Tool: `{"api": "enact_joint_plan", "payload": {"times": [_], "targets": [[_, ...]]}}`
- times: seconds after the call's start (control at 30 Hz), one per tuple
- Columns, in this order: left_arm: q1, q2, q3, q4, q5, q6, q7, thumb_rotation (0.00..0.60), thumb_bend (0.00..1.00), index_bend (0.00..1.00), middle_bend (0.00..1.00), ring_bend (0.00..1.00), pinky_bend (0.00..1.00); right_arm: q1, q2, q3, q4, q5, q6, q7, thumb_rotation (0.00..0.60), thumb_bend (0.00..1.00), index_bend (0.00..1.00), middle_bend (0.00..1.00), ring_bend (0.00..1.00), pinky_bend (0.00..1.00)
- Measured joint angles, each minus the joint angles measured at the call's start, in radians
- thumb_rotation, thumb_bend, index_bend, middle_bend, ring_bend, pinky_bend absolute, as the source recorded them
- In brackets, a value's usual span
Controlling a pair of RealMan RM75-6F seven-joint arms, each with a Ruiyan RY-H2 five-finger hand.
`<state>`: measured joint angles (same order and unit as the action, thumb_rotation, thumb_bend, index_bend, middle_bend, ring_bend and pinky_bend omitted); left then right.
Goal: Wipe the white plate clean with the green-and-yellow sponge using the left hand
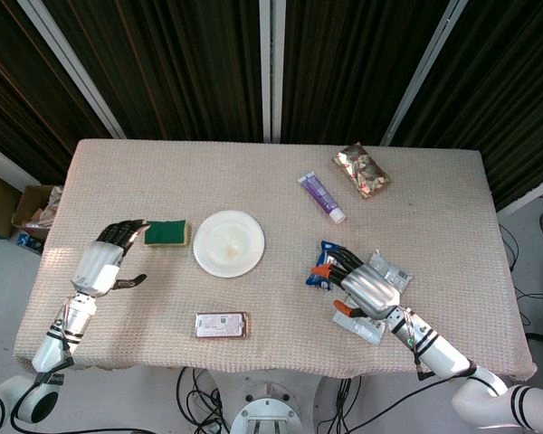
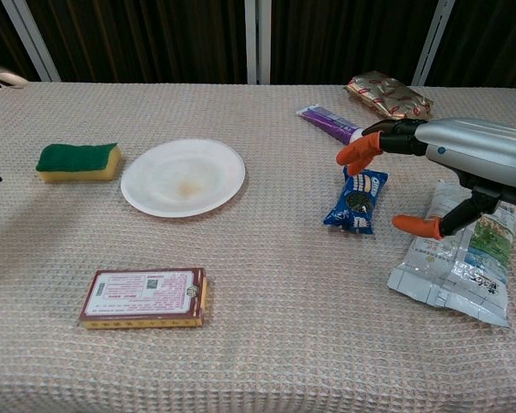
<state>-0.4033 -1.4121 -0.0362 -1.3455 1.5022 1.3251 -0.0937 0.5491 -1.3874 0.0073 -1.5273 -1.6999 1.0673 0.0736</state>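
The white plate (image 1: 229, 242) (image 2: 183, 176) lies left of the table's middle, with a faint yellowish smear at its centre. The green-and-yellow sponge (image 1: 166, 233) (image 2: 79, 162) rests flat just left of the plate, green side up. My left hand (image 1: 107, 257) is open, its fingertips close to the sponge's left end, thumb spread toward the front; the chest view shows only the thumb tip and some fingertips at its left edge. My right hand (image 1: 362, 280) (image 2: 451, 163) hovers open at the right, holding nothing, over a blue snack packet (image 1: 320, 271) (image 2: 356, 200).
A flat box (image 1: 222, 325) (image 2: 144, 298) lies in front of the plate. A purple tube (image 1: 321, 196) (image 2: 330, 123) and a brown foil packet (image 1: 361, 170) (image 2: 389, 95) sit at the back right. A white pouch lies under the right hand.
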Motion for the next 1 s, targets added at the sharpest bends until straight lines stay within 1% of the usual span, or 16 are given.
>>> {"api": "enact_joint_plan", "payload": {"times": [0.43, 0.6, 0.7, 0.8, 0.9, 1.0], "targets": [[0.006, 0.002, -0.007, 0.003, -0.006, -0.018, 0.0, 0.6, 0.13, 0.14, 0.13, 0.12, 0.16, 0.006, 0.006, -0.011, -0.012, 0.015, 0.013, -0.019, 0.6, 0.28, 0.19, 0.22, 0.0, 0.02], [0.0, 0.01, -0.013, -0.009, -0.018, -0.043, 0.008, 0.6, 0.12, 0.14, 0.13, 0.12, 0.16, -0.01, 0.032, -0.011, -0.032, 0.02, 0.049, -0.036, 0.6, 0.28, 0.19, 0.22, 0.0, 0.02], [-0.016, 0.023, -0.022, -0.032, -0.042, -0.088, 0.027, 0.6, 0.1, 0.14, 0.13, 0.12, 0.16, -0.033, 0.074, -0.011, -0.058, 0.022, 0.093, -0.058, 0.6, 0.28, 0.19, 0.22, 0.0, 0.02], [-0.049, 0.038, -0.047, -0.065, -0.092, -0.162, 0.06, 0.6, 0.1, 0.14, 0.12, 0.12, 0.16, -0.068, 0.139, -0.01, -0.099, 0.028, 0.149, -0.097, 0.6, 0.28, 0.19, 0.22, 0.0, 0.02], [-0.095, 0.048, -0.084, -0.092, -0.175, -0.254, 0.101, 0.6, 0.1, 0.13, 0.1, 0.12, 0.16, -0.113, 0.213, -0.01, -0.148, 0.034, 0.221, -0.133, 0.6, 0.28, 0.19, 0.22, 0.0, 0.02], [-0.144, 0.049, -0.117, -0.099, -0.286, -0.339, 0.166, 0.6, 0.1, 0.12, 0.1, 0.12, 0.16, -0.163, 0.274, -0.011, -0.19, 0.037, 0.291, -0.158, 0.6, 0.28, 0.19, 0.22, 0.0, 0.02]]}}
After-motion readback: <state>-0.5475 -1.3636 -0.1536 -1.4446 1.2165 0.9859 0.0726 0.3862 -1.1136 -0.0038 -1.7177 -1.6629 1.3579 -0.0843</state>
